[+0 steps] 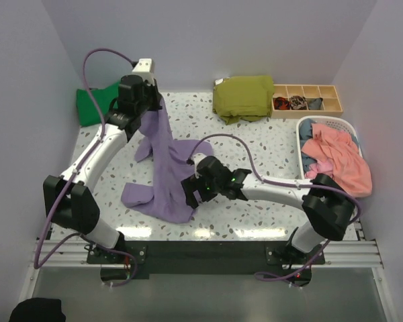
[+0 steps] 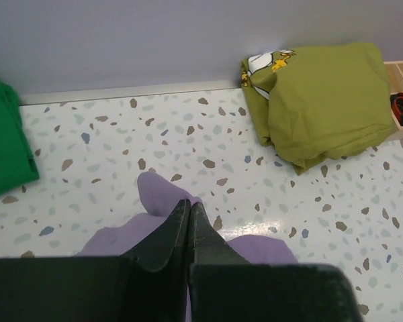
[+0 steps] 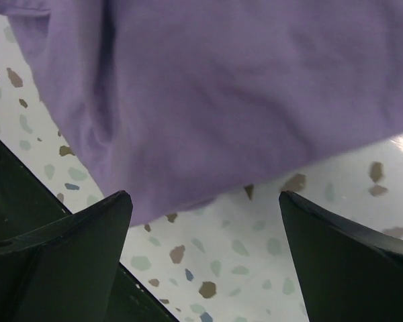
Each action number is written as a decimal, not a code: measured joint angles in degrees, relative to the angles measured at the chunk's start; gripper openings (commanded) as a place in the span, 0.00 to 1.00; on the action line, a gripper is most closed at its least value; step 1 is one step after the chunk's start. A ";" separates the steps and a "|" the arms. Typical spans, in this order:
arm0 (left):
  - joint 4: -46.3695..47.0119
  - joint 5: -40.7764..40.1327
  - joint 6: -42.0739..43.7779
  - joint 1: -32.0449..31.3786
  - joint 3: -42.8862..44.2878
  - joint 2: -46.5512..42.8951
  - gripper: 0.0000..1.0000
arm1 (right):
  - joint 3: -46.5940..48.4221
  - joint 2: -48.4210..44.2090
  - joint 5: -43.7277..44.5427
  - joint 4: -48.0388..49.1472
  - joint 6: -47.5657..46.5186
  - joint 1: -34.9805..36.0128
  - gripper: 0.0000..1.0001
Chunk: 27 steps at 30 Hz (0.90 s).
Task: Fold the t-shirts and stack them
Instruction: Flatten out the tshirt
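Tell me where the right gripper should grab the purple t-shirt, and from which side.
Probably grip the loose near edge of the purple t-shirt lying on the table, coming from the near right, low. The left gripper pinches its far end up, and the open right gripper faces that free edge.

Speckled white terrazzo surface, plain pale grey walls at 9, 12, 3 o'clock; even light, glare patches toward 6.

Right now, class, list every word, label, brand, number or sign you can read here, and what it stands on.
No readable text anywhere.
On the folded olive-green cloth garment, a white and yellow printed patch at its edge is too small and creased to read.
On the lavender-purple cotton t-shirt, no label is in view.
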 measured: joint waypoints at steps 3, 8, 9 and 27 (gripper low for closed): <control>0.48 4.02 0.39 0.00 2.73 3.93 0.00 | 3.87 4.98 2.21 0.24 -0.90 4.39 0.96; 0.57 8.50 1.55 0.02 3.10 7.85 0.00 | 11.74 12.76 4.83 -0.31 -4.11 8.90 0.96; 0.52 9.01 1.95 0.02 3.10 8.39 0.00 | 13.49 14.08 5.05 -0.28 -4.94 9.46 0.96; 1.99 13.07 2.91 9.07 -2.67 7.50 0.00 | 31.21 28.55 -4.02 -0.17 -17.90 10.78 0.95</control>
